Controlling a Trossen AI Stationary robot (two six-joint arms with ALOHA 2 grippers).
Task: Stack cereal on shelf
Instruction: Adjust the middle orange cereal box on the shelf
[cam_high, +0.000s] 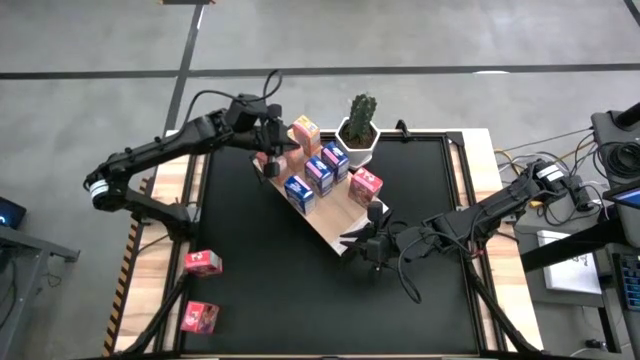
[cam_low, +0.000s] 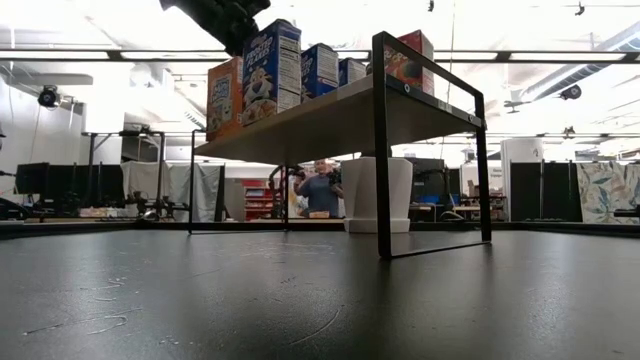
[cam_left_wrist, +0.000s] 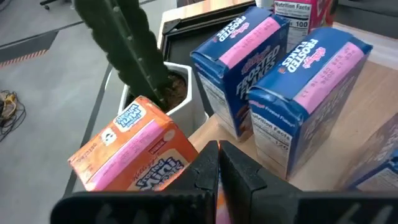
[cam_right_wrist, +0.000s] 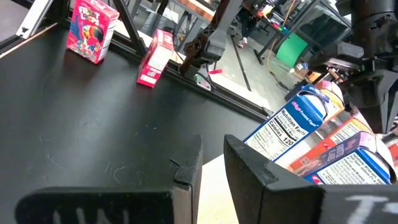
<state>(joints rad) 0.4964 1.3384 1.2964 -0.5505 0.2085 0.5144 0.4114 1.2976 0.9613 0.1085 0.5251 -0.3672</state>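
The shelf (cam_high: 335, 222) was raised on a black frame over the desk (cam_high: 420, 190), and seven cereal boxes (cam_high: 318, 172) were stood on it beside a potted cactus (cam_high: 359, 128). The left gripper (cam_high: 268, 152) was held at the orange box (cam_left_wrist: 134, 158), its jaws nearly closed, seemingly empty. The right gripper (cam_high: 362, 238) was parked at the shelf's edge, jaws slightly parted. Two pink boxes (cam_high: 201, 290) were left on the desk.
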